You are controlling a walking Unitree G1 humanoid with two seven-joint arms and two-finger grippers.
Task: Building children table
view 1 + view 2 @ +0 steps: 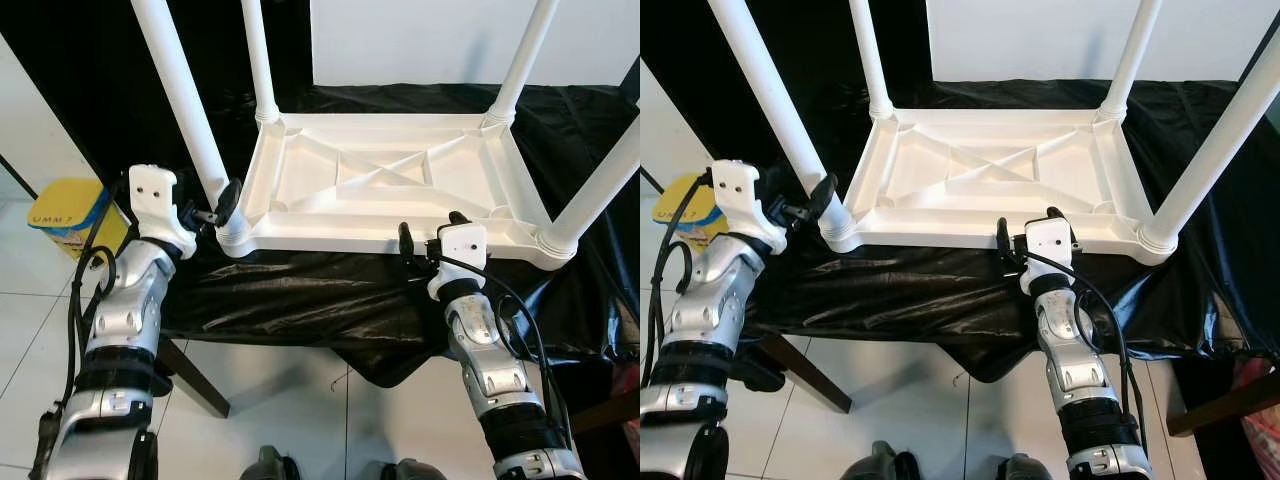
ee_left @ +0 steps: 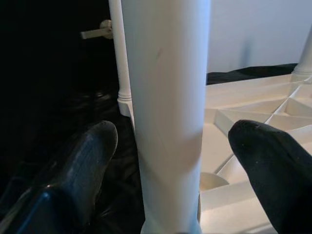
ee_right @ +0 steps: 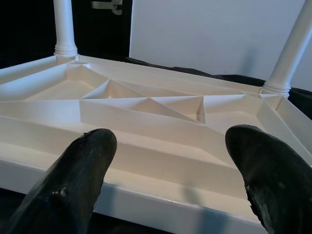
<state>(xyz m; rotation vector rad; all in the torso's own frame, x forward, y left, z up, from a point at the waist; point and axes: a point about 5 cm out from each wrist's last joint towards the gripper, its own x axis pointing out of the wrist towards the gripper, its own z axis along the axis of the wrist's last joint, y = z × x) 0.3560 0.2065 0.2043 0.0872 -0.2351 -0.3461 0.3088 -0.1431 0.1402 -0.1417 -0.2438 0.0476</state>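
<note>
1. White plastic children's table, upside down on a work surface draped in glossy black plastic sheeting, ribbed underside facing up, four white round legs rising from the corner sockets.
2. Near-left white tubular leg seated in its corner socket, leaning outward and toward the left rather than standing plumb.
3. Left gripper spread wide around the base of that leg, one black finger on each side, neither visibly pressing on the tube in the left wrist view.
4. Right gripper likewise wide open, holding nothing, hovering at the near long rim of the table between the two near legs; fingers just above the rim edge in the right wrist view.
5. Likely handling: light, hollow moulded plastic, stiff thanks to the diagonal ribs, smooth and rather slippery, prone to sliding on the slick sheeting.
6. Best holds, as a judgement: low on the leg close to the socket for pushing or twisting it home; on the thick near rim for steadying the top against that push.
7. Risk: leg skidding between smooth pads, or the whole table shifting if unbraced.
8. Yellow tub with a blue band on the floor to the left, well apart from the work.
</note>
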